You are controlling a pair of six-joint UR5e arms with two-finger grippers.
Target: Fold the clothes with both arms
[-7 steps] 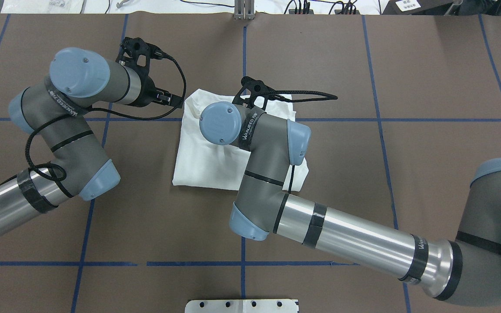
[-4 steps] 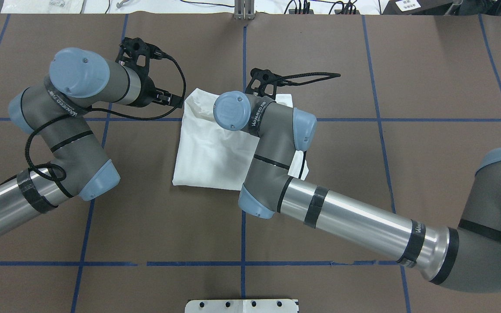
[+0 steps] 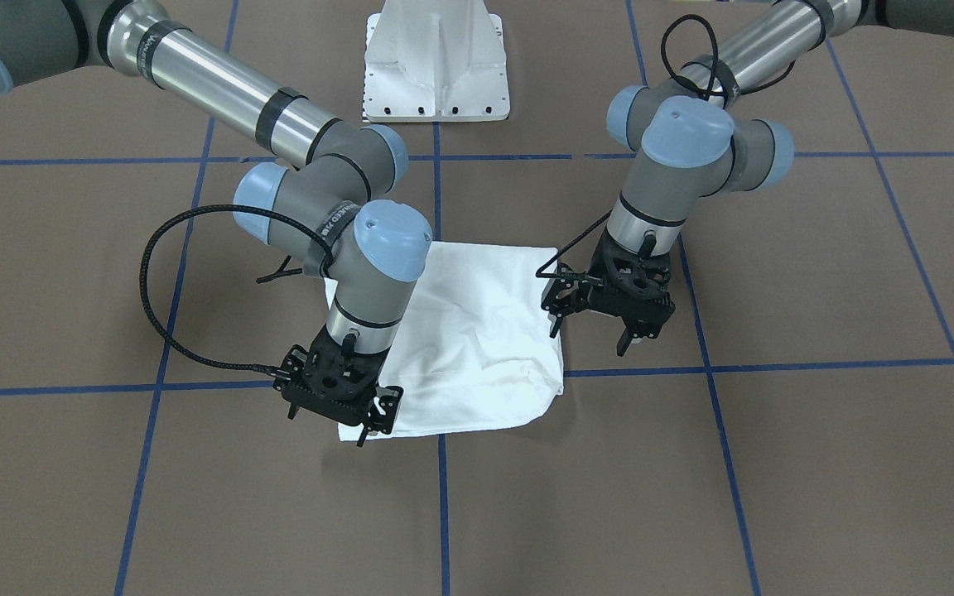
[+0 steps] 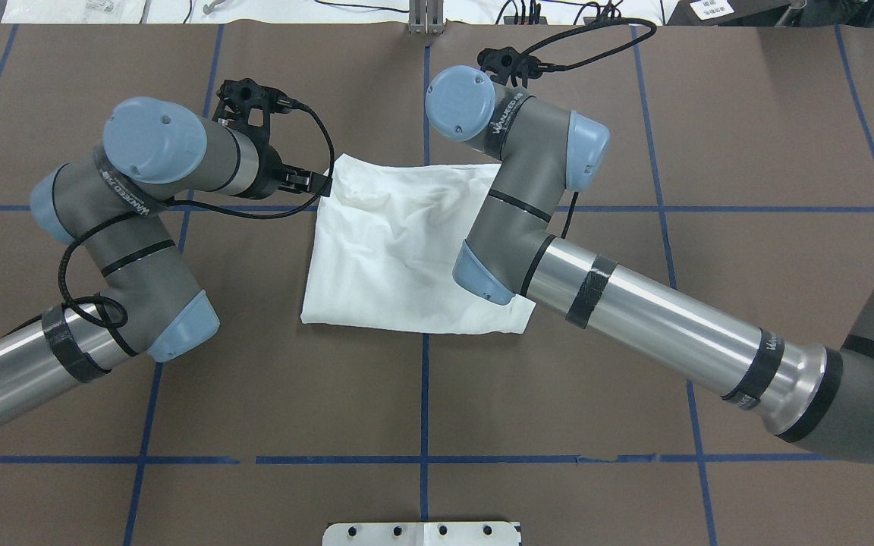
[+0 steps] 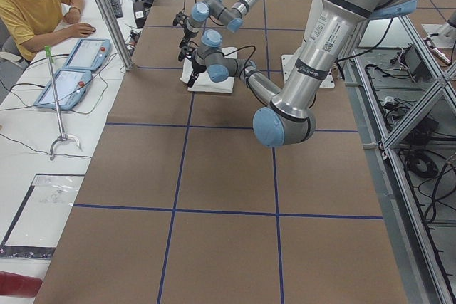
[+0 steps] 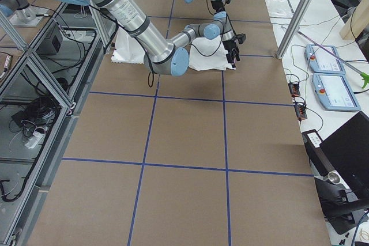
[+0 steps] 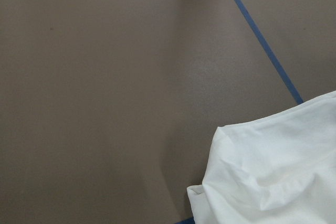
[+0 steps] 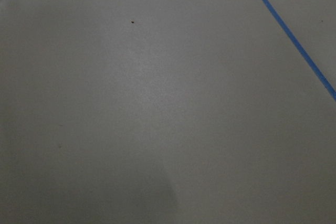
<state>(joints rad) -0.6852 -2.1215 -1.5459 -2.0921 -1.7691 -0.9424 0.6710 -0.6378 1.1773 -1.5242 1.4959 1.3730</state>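
The brown tabletop (image 4: 748,114) is crossed by blue tape lines. The right arm (image 4: 657,318) reaches in over the shirt's right edge, and the left arm (image 4: 126,243) bends beside its left edge. The white shirt (image 4: 391,258) lies mid-table as a folded, roughly square bundle, rumpled toward its far-left corner. The left gripper (image 3: 589,339) hangs just beside that corner, jaws parted and empty. The right gripper (image 3: 379,418) points down at the shirt's far-right corner, jaws seemingly released and clear of the cloth.
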